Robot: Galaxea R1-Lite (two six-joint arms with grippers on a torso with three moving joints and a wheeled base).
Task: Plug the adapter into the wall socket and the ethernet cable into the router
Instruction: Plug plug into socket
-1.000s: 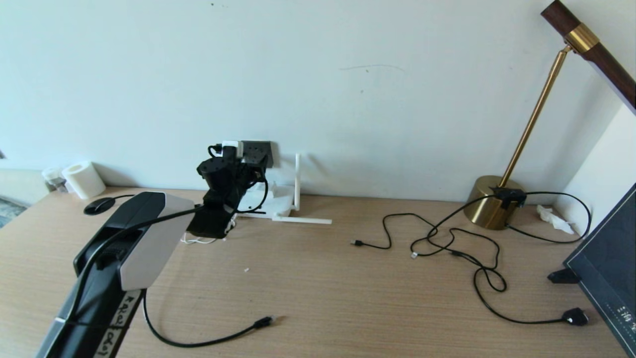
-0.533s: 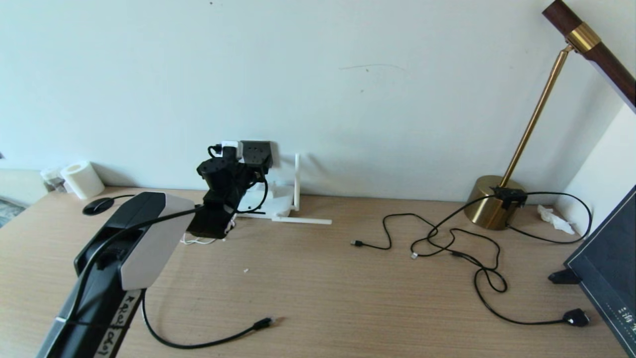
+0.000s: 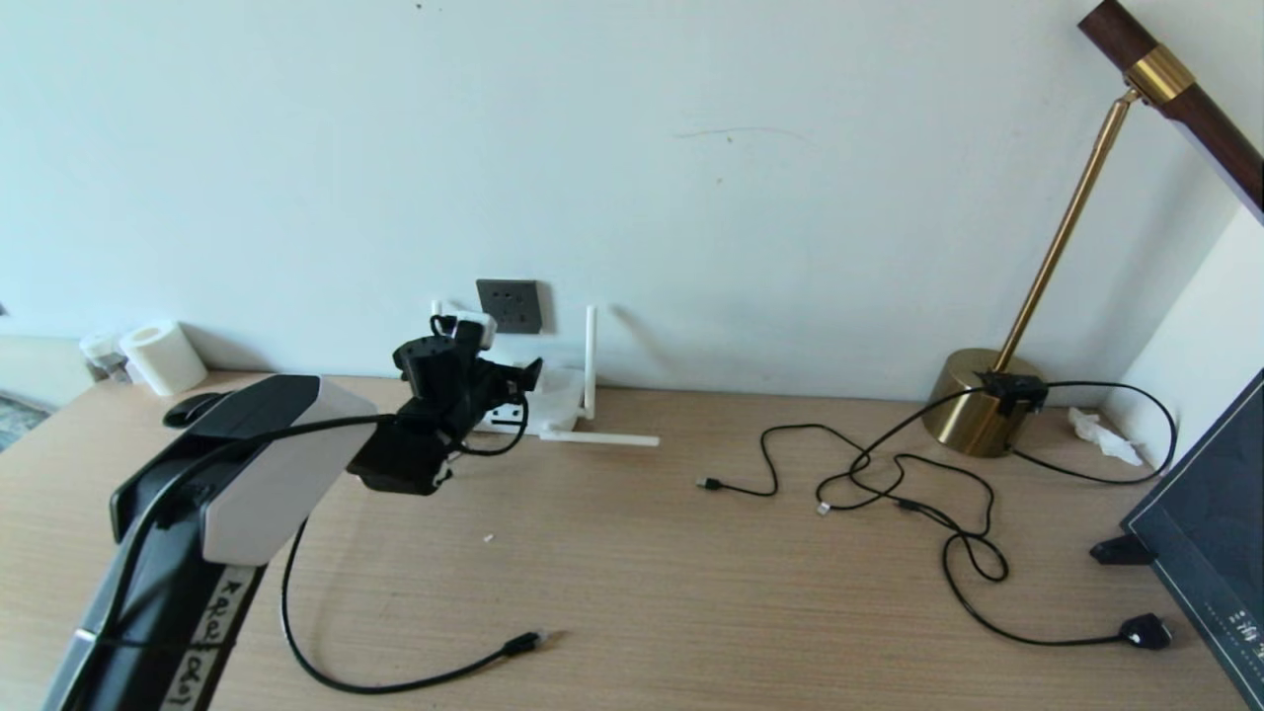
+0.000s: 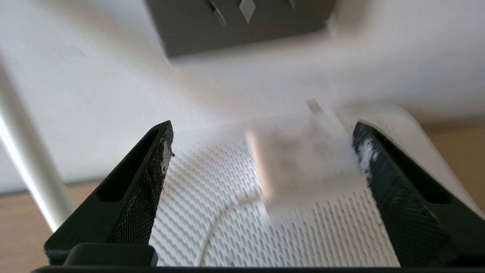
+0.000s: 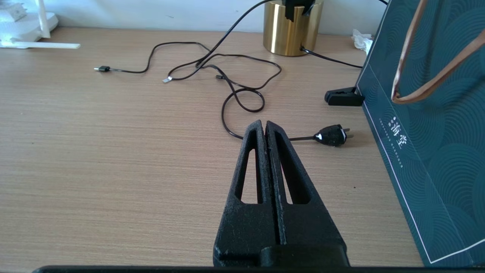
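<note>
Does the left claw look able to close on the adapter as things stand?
Probably yes: the left claw stands open with the adapter between its fingers, and nothing else sits in that gap.

Dark grey wall socket [image 3: 509,305] on a pale wall; white adapter [image 4: 303,163], blurred; white router [image 4: 235,212], top patterned with rows of small slots; black ethernet cable [image 3: 395,681] at lower left; light wood-grain table [image 3: 632,592]; black left gripper [image 4: 261,159], finely textured; black right gripper [image 5: 265,131]; brass lamp base [image 3: 973,400] at right; dark teal bag [image 5: 435,132], scalloped pattern, white edging.
</note>
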